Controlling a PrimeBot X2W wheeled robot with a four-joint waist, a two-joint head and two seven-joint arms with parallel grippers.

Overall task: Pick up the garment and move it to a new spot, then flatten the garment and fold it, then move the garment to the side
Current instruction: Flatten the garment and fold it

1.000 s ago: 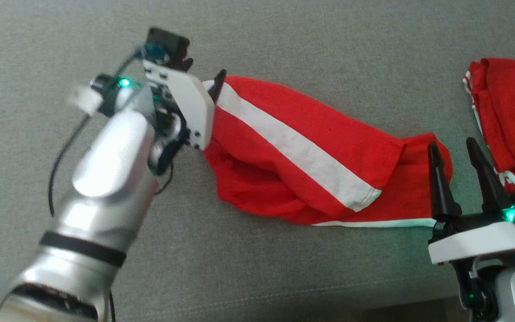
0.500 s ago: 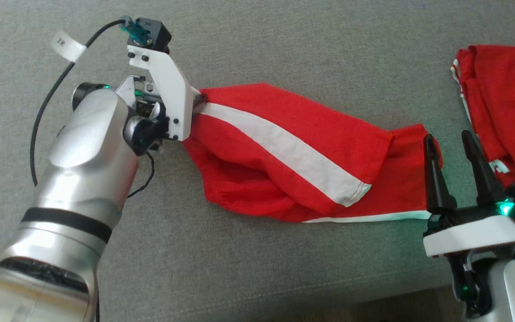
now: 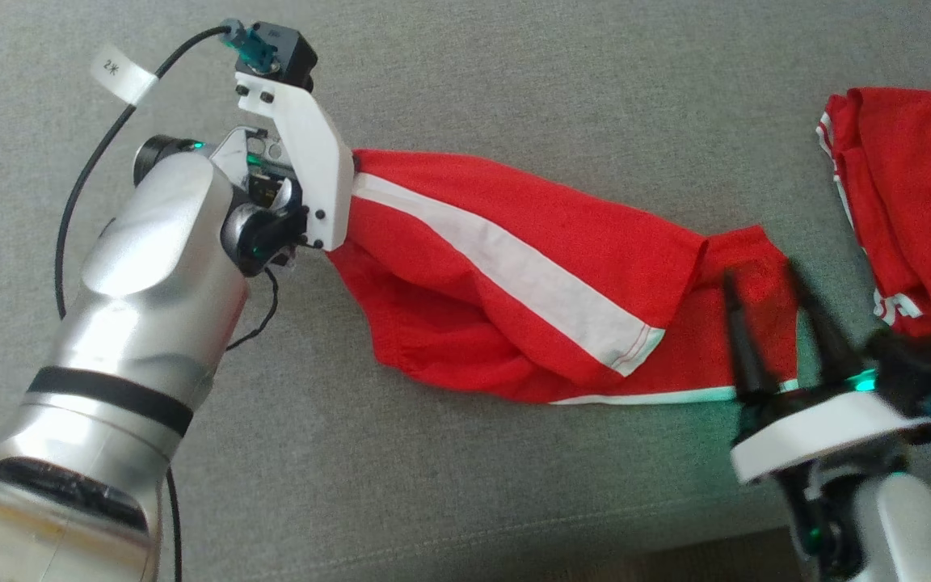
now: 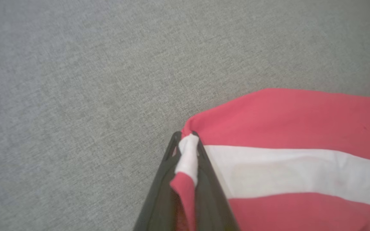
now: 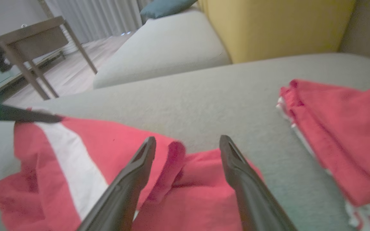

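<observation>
Grip is made on one side: the left gripper is pinched tight on the corner of the red cloth garment with a broad white stripe, which lies stretched across the grey woven sofa cushion. The right gripper hangs over the garment's opposite end, jaws wide apart and empty. For a clean lift it should probably come down on that end's edge, catch both layers, and stay off the second folded red garment nearby.
</observation>
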